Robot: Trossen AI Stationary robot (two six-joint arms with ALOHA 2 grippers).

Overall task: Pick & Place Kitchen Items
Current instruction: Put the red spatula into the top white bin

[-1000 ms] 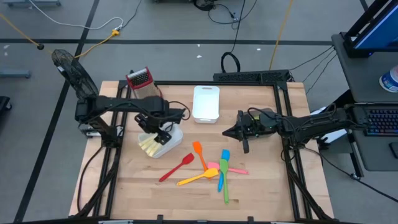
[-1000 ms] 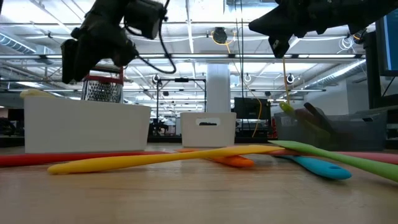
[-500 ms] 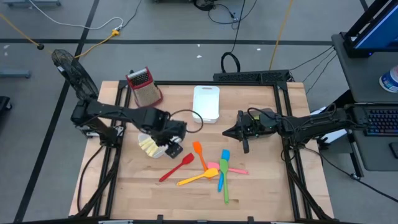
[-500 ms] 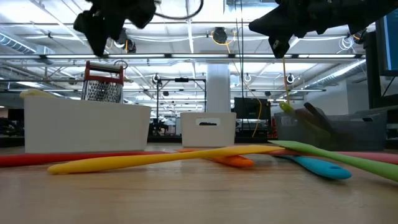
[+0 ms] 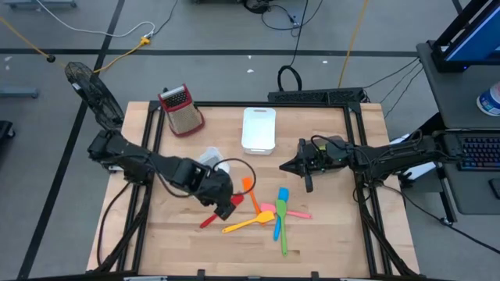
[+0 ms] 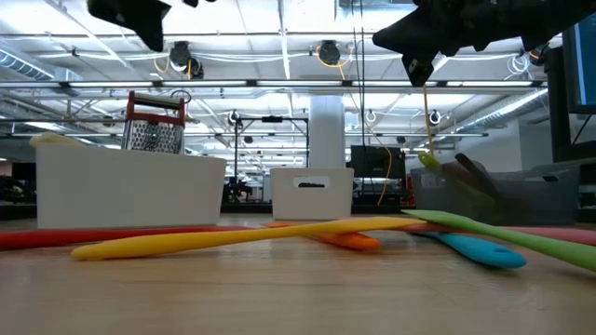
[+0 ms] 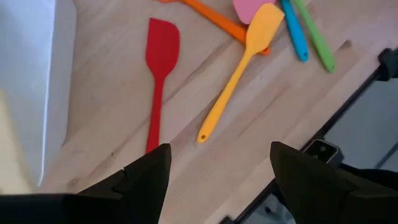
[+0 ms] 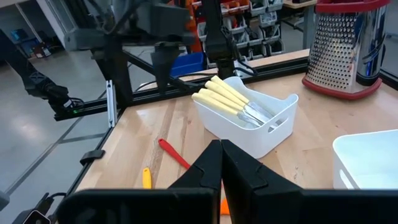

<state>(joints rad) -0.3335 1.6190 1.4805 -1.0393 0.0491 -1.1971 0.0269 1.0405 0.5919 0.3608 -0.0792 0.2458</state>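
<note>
While the left gripper [image 5: 226, 204] hangs over the red spatula [image 7: 158, 78], its fingers [image 7: 144, 176] stand spread apart and hold nothing. That spatula lies flat on the wooden table [image 5: 328, 226], blade pointing toward the orange spatula [image 5: 251, 193], handle running away from the pile.

All places below are taken from the red spatula. Just beside it, on the side away from the left arm's base, lies the yellow spatula [image 7: 239, 68], roughly parallel, its blade resting over the orange one. Past the yellow lie a pink utensil [image 5: 269, 209], a blue spatula [image 5: 280, 211] and a green one [image 5: 282, 228], bunched in a loose fan. The blue and green handles run side by side.

On the red spatula's other side, close by, stands a white bin [image 8: 249, 121] holding cream-handled cutlery [image 8: 221, 96]; the arm partly hides this bin from above. Farther off, toward the table's back edge, sits a second white bin [image 5: 258, 129], and at the back left corner a metal box grater [image 5: 181, 110] with red top.

Right gripper [image 5: 287, 166] waits well apart from the red spatula, beyond the pile, fingers pressed together on nothing.
</note>
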